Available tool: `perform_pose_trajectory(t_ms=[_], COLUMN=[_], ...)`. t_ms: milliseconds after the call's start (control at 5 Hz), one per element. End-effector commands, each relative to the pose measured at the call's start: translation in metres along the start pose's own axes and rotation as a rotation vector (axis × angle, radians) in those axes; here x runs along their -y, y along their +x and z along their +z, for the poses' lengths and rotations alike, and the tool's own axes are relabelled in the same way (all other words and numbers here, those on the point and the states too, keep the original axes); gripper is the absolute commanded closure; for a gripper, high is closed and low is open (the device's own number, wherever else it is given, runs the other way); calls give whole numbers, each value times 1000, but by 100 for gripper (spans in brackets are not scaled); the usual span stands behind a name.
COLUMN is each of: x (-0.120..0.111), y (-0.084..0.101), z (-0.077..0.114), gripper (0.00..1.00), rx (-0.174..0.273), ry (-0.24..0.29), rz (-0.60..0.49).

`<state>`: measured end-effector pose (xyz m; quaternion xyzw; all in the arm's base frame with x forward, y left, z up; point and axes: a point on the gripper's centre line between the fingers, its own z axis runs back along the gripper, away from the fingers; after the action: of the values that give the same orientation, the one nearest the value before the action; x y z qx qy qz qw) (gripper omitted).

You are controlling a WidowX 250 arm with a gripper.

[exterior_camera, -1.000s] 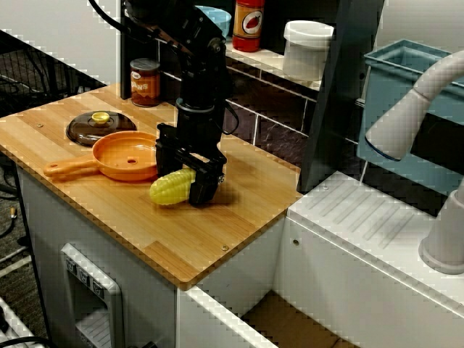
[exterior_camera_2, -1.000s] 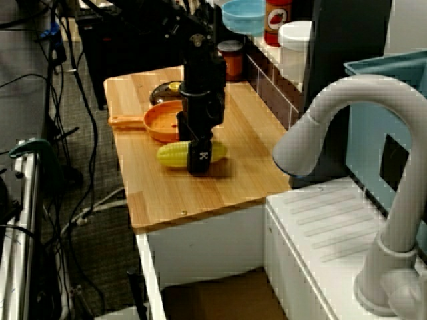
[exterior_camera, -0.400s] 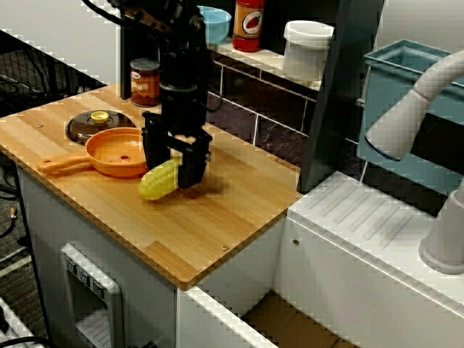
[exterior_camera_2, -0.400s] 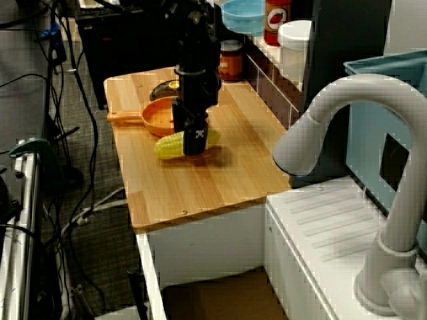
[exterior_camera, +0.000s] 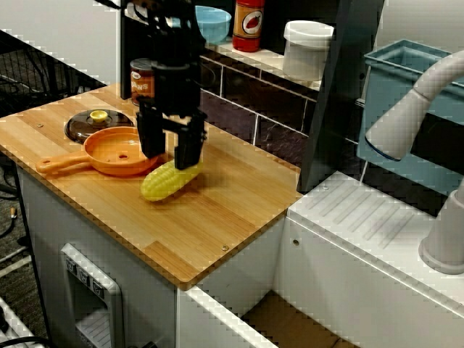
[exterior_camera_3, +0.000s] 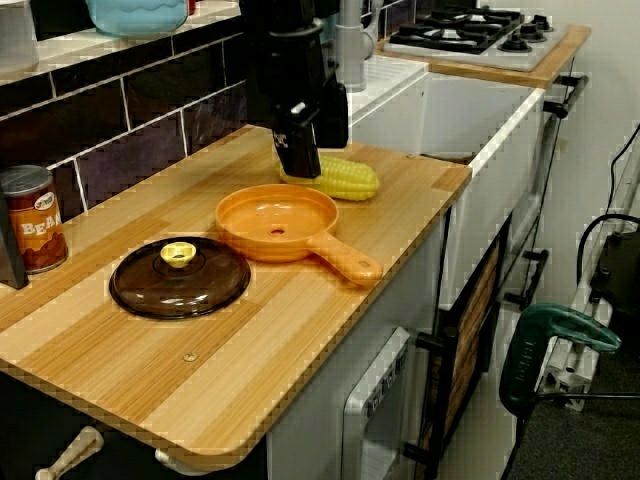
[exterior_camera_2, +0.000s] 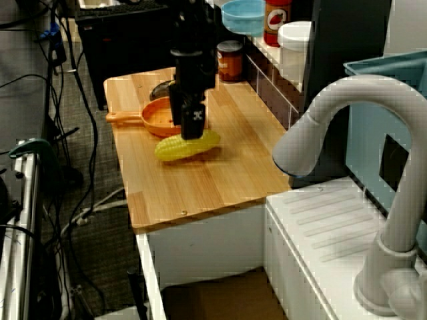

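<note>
Side view: the tool [exterior_camera: 170, 156] is seen rising straight over the corn [exterior_camera: 170, 181], fingers spread, nothing gripped. The corn's laid on its side on the surface [exterior_camera: 217, 210], just beside the pan [exterior_camera: 117, 152], so it can be straddled.

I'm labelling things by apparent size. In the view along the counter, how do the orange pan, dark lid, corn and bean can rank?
1. orange pan, handle included.
2. dark lid, close to the pan's bowl.
3. corn and bean can: look alike; the gripper hides part of the corn, so no ranking between them.
</note>
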<state>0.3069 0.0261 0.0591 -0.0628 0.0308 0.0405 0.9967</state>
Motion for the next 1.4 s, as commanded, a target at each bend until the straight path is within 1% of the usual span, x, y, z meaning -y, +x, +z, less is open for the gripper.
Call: perform_pose_trajectory(t_ms=[0, 200, 400, 600, 800, 1000, 1200], x=[-26, -40, -59, -75, -85, -94, -101], y=[0, 1, -3, -6, -5, -5, -5], z=[38, 40, 41, 43, 43, 44, 42], gripper=[0, 0, 0, 0, 0, 0, 0], rx=[122, 139, 183, 211, 210, 184, 207], ry=[-27, -24, 11, 25, 46, 91, 117], rz=[16, 26, 42, 61, 64, 34, 28])
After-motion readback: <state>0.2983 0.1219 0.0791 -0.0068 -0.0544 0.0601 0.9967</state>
